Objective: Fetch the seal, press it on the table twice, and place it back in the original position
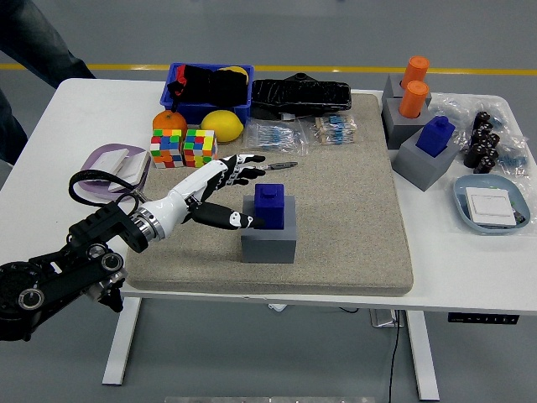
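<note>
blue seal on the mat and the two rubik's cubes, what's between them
In the head view, the left hand reaches in between the blue seal and the cubes, fingers spread; under it are the mat and part of a grey pen-like tool.

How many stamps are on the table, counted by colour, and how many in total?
Blue stamps: 2, one on the mat, one at the right
Orange stamps: 2, and
Total: 4
</note>
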You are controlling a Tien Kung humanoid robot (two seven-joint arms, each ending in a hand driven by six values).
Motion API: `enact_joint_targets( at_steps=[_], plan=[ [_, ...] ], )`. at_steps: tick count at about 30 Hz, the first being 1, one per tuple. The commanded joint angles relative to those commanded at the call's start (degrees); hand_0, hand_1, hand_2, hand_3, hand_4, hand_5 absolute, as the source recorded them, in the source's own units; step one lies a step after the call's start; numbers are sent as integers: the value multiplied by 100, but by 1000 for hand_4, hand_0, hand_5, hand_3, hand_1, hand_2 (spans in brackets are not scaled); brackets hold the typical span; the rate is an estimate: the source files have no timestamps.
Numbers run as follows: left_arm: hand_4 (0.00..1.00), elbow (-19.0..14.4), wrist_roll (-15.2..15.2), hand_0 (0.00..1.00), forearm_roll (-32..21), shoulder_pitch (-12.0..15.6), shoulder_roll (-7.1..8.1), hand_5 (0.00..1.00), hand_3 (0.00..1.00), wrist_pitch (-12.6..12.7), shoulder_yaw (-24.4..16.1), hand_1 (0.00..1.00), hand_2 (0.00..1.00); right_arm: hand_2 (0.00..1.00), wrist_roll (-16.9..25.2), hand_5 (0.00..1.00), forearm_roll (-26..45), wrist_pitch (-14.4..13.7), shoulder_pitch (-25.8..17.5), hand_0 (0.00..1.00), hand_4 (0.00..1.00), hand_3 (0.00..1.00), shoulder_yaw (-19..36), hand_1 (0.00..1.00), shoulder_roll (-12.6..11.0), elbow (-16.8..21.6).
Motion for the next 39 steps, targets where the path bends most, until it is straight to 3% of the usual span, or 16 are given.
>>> enact_joint_targets(
  at_steps=[18, 19, 39],
  plan=[
    [959, 178, -89, 822, -107, -181, -215, 2, 912, 153, 319, 845, 821, 661, 0, 443, 33, -13, 10, 783, 779, 611, -91, 682, -22, 0],
    [915, 181, -92, 819, -107, -182, -221, 2, 908, 157, 331, 828, 798, 661, 1, 443, 36, -12, 9, 784, 779, 611, -98, 683, -23, 0],
    [850, 327, -233, 791, -63, -196, -382, 2, 884, 426, 543, 766, 741, 661, 14, 445, 66, -15, -2, 784, 784, 611, -212, 682, -54, 0]
  ],
)
